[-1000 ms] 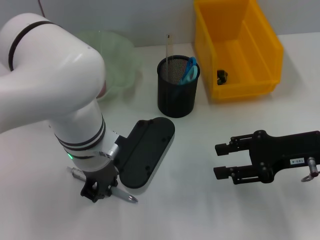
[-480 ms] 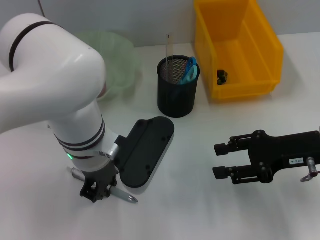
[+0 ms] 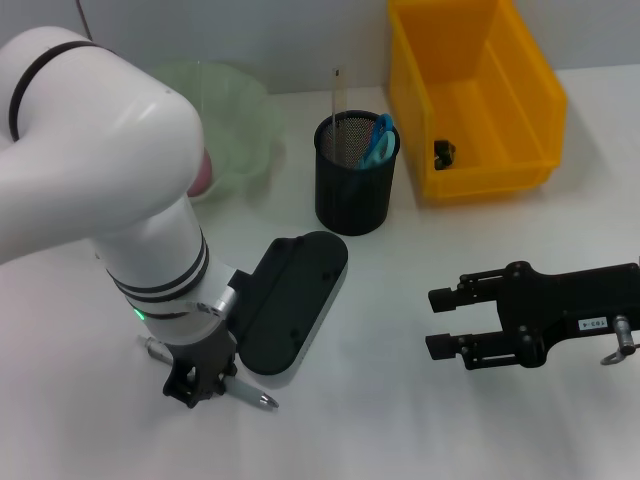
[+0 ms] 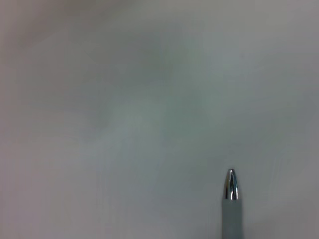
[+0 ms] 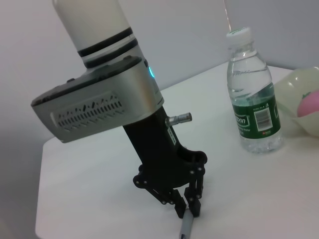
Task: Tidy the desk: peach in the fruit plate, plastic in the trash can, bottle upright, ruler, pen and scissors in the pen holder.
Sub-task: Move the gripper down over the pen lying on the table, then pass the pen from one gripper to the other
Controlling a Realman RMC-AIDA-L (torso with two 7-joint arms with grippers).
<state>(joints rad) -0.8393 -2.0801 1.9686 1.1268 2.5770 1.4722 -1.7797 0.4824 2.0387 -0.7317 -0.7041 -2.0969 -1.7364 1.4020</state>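
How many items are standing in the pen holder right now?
2 in the pen holder: the blue-handled scissors on the side near the yellow bin, and the clear ruler against its back rim. Shorter things could be hidden inside.

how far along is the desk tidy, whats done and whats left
Mostly done: the scissors and ruler stand in the pen holder, the peach sits in the fruit plate, the bottle is upright. In hand: the left gripper is down on the pen. Left: lift it into the holder. The right gripper waits open.
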